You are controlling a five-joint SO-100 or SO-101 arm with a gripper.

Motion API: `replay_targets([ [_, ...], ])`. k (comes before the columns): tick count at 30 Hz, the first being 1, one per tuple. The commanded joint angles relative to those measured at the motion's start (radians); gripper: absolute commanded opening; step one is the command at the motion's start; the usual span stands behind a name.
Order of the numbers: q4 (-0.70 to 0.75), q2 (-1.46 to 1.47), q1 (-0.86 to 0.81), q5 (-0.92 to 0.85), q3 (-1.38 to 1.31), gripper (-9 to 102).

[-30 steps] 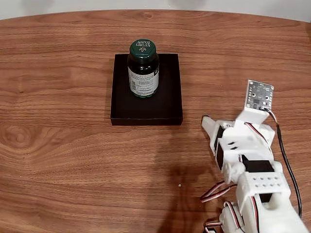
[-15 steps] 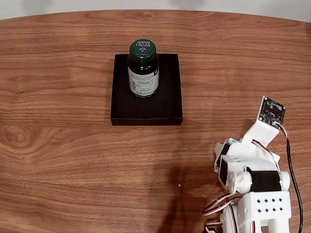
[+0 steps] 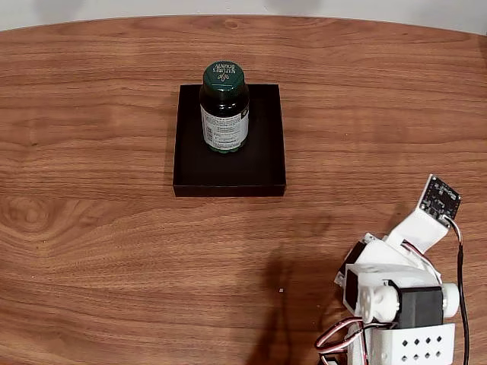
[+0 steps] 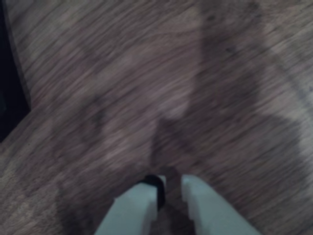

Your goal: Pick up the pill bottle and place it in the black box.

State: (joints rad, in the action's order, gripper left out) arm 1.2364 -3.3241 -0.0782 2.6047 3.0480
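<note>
Green-capped pill bottle (image 3: pixel 224 108) stands upright in the black box (image 3: pixel 262 163) (pincer (image 4: pixel 169 188) nearly closed, empty).

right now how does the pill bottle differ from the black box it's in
The pill bottle is round and stands upright, tall; the black box is rectangular, shallow and lies flat on the table. The bottle is dark green with a white printed label and white lettering on its cap; the box is plain matte black. The bottle covers only a small part of the box's floor, toward the far side. Both are dark and rest clear of the gripper.
</note>
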Motion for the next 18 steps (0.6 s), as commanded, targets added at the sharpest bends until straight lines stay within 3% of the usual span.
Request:
replay_targets([
  [1, 0.014, -0.012, -0.017, -0.011, -0.018, 0],
  [8, 0.063, -0.014, -0.017, 0.064, -0.018, 0],
  [18, 0.252, -0.014, -0.017, 0.341, -0.018, 0],
])
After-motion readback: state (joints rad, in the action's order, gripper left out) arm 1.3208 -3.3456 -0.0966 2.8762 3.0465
